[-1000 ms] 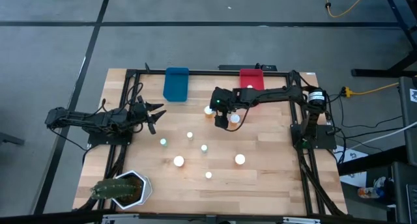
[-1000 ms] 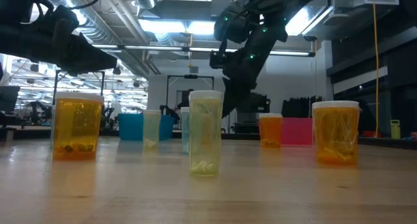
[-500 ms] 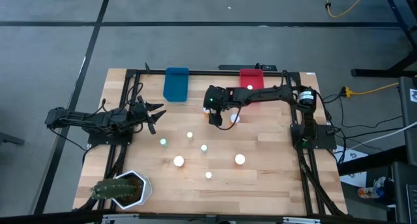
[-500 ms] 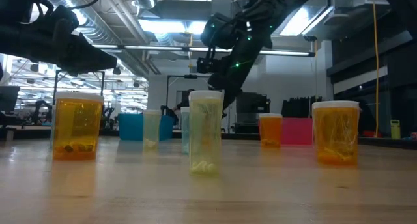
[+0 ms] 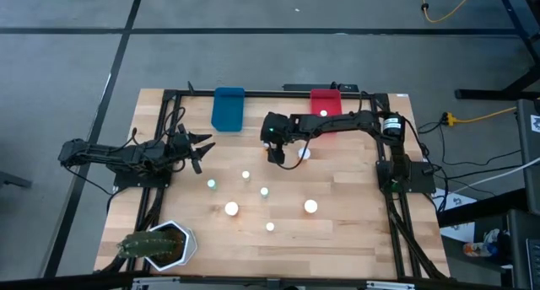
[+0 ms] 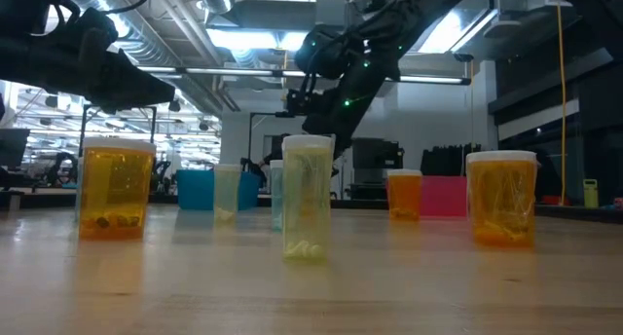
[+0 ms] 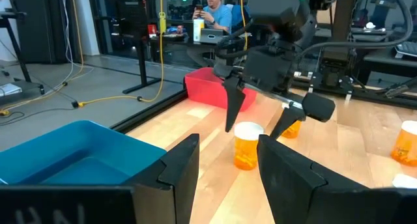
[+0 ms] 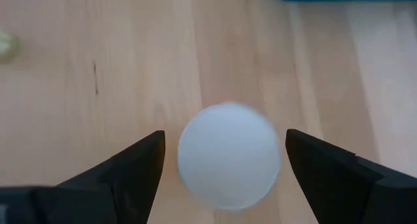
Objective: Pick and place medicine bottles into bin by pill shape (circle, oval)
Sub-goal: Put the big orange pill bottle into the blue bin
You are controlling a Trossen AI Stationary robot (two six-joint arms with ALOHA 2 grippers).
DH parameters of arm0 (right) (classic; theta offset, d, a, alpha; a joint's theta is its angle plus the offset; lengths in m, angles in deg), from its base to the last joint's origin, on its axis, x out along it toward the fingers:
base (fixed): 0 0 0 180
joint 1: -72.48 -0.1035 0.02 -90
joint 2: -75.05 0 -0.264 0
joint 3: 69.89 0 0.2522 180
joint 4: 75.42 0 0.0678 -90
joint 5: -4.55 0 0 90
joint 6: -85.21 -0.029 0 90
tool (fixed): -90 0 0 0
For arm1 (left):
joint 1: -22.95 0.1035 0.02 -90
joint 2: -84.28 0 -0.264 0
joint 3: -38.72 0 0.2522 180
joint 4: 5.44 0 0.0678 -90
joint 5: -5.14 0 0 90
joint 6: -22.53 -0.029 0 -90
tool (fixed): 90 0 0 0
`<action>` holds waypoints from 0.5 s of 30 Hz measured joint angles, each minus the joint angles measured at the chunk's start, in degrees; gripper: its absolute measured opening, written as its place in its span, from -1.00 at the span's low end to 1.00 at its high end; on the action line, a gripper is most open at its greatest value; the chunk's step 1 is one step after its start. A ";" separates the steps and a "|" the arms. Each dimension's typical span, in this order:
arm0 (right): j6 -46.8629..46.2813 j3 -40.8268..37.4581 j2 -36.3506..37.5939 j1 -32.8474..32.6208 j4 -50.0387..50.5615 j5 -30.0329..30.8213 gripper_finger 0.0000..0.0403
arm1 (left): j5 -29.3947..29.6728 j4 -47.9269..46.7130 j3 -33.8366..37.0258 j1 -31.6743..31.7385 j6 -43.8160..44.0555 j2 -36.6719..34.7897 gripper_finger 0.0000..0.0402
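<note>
My right gripper [image 5: 275, 153] is open and points down over an amber-orange bottle with a white cap [image 8: 228, 155], a little in front of the blue bin [image 5: 228, 109]. Its fingers [image 7: 231, 107] stand on either side of that bottle [image 7: 247, 146], apart from it. Another white-capped bottle [image 5: 304, 153] stands just to its right. Several more bottles stand upright on the table, among them a pale one [image 5: 245, 175], one [image 5: 231, 209] and one [image 5: 310, 206]. My left gripper [image 5: 201, 147] is open and empty at the table's left, held above the table.
The red bin [image 5: 326, 103] stands at the far edge, right of the blue bin. A green plant in a white pot [image 5: 156, 244] stands at the near left corner. In the low view a pale bottle [image 6: 307, 199] and two amber bottles [image 6: 117, 191] [image 6: 502, 199] stand nearest.
My right gripper has moved toward the table's left edge, from beside the white-capped bottle near the red bin to above the amber bottle in front of the blue bin. No bottle has moved.
</note>
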 joint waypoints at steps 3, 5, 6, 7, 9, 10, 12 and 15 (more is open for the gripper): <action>0.14 0.00 0.04 0.00 -1.03 1.28 0.58 | 0.02 0.00 0.00 -0.01 0.00 0.00 -0.27; 0.17 0.00 0.04 0.15 -0.62 1.27 0.58 | 0.02 0.00 0.00 -0.01 -0.01 0.00 -0.27; 0.15 0.00 0.04 0.21 -0.17 1.27 0.58 | 0.01 0.00 0.00 0.00 -0.02 0.00 -0.27; -0.02 0.00 0.04 0.27 0.35 1.35 0.58 | 0.02 0.00 0.00 0.00 -0.07 0.00 -0.27; -0.21 0.00 0.04 0.27 0.54 1.41 0.57 | 0.02 0.00 0.00 -0.01 -0.11 0.00 -0.27; -0.25 0.00 0.04 0.28 0.04 1.43 0.55 | 0.02 0.00 0.00 -0.02 -0.11 0.00 -0.27; -0.27 0.00 0.04 0.26 -1.03 1.43 0.48 | 0.02 0.00 0.00 0.00 -0.11 0.00 -0.27; -0.71 0.00 0.04 0.25 0.00 1.43 0.35 | 0.02 0.00 0.00 0.00 -0.11 0.00 -0.27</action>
